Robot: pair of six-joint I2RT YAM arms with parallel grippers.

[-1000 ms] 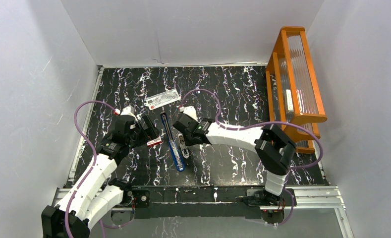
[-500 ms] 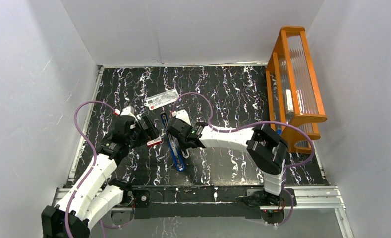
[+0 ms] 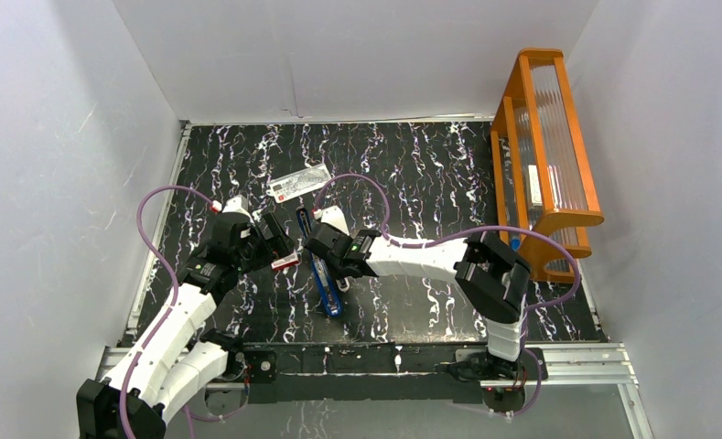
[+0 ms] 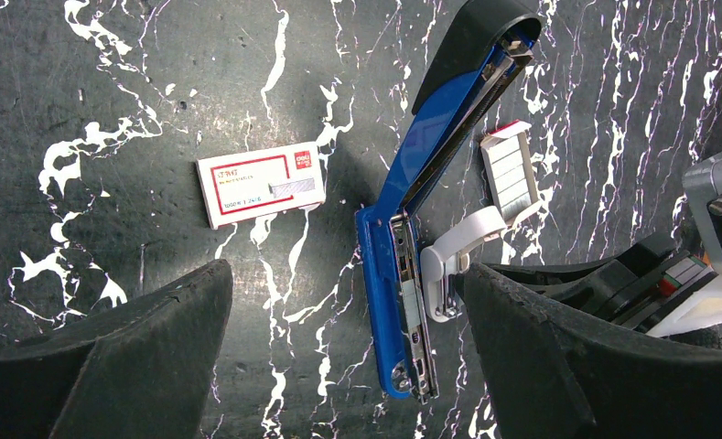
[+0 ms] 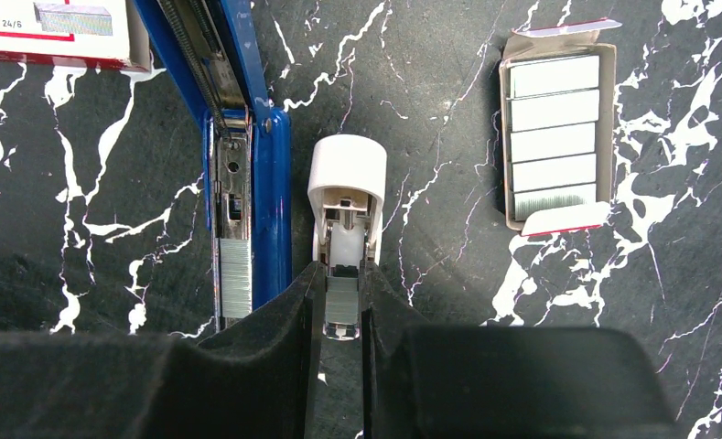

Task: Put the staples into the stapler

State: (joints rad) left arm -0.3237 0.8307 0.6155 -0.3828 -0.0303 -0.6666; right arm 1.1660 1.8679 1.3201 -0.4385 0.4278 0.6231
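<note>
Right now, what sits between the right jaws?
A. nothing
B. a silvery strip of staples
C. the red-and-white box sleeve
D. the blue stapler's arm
B: the right wrist view shows a silvery strip of staples pinched between the right jaws, beside the open stapler.

Overhead camera looked down from the near side; both wrist cameras faced down, close, sharing the small blue hinged stapler [image 4: 427, 146].

White arms [image 3: 169, 329] — purple cables [image 3: 167, 188], black joints [image 3: 496, 274].
</note>
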